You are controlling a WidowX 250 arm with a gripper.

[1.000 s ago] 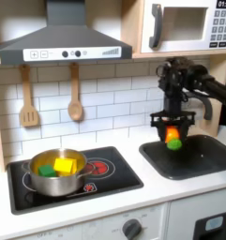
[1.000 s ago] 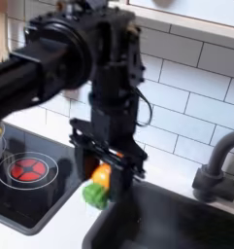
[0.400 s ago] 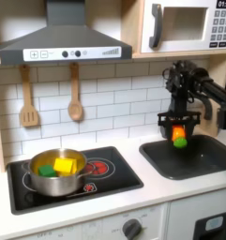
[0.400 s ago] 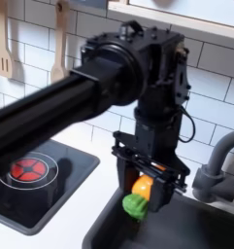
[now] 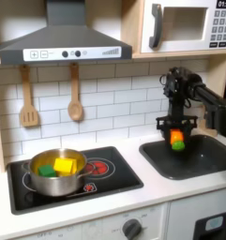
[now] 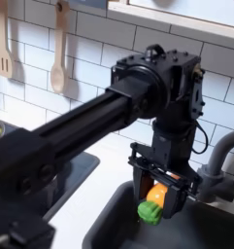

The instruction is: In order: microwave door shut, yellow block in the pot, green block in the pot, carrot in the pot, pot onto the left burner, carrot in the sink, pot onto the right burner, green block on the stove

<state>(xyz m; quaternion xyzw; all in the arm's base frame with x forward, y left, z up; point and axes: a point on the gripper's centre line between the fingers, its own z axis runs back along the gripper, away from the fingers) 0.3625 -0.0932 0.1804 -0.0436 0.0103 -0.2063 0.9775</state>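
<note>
My gripper (image 5: 177,138) (image 6: 155,201) is shut on the carrot (image 5: 177,140) (image 6: 154,202), orange with its lime-green top pointing down, held in the air over the dark grey sink (image 5: 201,159) (image 6: 114,216). On the left burner of the black stove (image 5: 114,175) stands the steel pot (image 5: 54,172). Inside the pot lie the yellow block (image 5: 65,165) and the green block (image 5: 46,171). The microwave door (image 5: 185,25) is shut, with its black bar handle on the first exterior view's left.
The right burner (image 5: 96,168) is bare beside the pot. A black faucet (image 6: 217,167) curves up at the sink's far side. Wooden utensils (image 5: 28,97) hang on the tiled wall under the range hood (image 5: 63,42). White counter runs along the front.
The arm has carried the carrot toward the second exterior view's right, above the basin.
</note>
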